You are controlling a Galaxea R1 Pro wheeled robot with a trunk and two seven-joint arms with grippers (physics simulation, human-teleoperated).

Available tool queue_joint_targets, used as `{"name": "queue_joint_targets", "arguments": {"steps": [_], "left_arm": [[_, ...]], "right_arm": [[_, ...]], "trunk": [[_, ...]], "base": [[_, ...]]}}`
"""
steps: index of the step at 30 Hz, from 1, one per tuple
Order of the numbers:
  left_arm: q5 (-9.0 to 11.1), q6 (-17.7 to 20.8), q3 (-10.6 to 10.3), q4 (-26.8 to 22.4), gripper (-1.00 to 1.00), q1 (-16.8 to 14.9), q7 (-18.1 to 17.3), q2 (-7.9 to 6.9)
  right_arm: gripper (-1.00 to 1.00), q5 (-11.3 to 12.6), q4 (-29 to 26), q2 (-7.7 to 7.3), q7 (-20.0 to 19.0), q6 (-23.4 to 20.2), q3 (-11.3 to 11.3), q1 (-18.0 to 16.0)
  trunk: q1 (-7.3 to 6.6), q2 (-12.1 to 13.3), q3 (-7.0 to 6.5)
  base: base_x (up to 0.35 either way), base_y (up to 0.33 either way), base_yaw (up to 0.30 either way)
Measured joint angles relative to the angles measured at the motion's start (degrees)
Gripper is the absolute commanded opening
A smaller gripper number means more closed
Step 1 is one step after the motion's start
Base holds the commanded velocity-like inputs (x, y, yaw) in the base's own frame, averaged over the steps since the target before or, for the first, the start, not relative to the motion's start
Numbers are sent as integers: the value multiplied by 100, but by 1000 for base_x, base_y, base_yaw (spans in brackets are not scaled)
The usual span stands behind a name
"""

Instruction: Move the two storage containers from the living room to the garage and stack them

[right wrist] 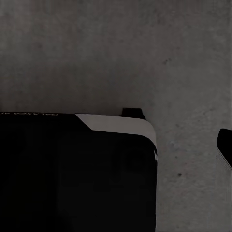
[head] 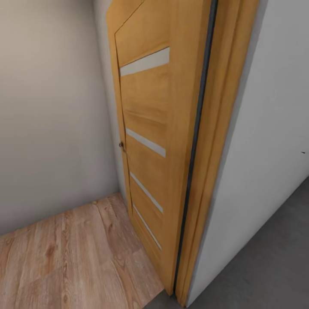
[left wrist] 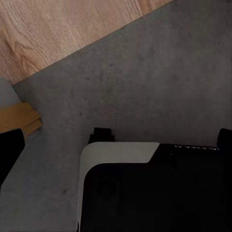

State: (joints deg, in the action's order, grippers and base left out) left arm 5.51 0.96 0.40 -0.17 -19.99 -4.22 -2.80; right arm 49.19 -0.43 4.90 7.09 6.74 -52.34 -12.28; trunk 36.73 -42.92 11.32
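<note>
The two storage containers are out of view. The garage's rough grey concrete floor lies at the right of the head view and also spreads under both wrist cameras. A dark finger of my left gripper pokes in at the edge of the left wrist view. A dark finger of my right gripper shows at the edge of the right wrist view. Nothing is seen held by either finger.
A light wooden door with four frosted strips stands open, close ahead, hinged on its frame. Left of it runs light wood plank flooring and a beige wall; right of it a white wall. My black, white-trimmed base sits on the concrete.
</note>
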Motion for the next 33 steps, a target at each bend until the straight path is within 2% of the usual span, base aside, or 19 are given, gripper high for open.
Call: {"name": "queue_joint_targets", "arguments": {"steps": [15, 33], "left_arm": [[5, -23, 3, -1, 100, -1, 0, -9], [5, -24, 3, -3, 100, 1, -1, -10]], "right_arm": [[100, 3, 0, 2, 2, 3, 0, 0], [100, 0, 2, -25, -1, 9, 0, -1]], "trunk": [[1, 0, 0], [3, 1, 0]], "base": [[307, 0, 7], [22, 0, 249]]}}
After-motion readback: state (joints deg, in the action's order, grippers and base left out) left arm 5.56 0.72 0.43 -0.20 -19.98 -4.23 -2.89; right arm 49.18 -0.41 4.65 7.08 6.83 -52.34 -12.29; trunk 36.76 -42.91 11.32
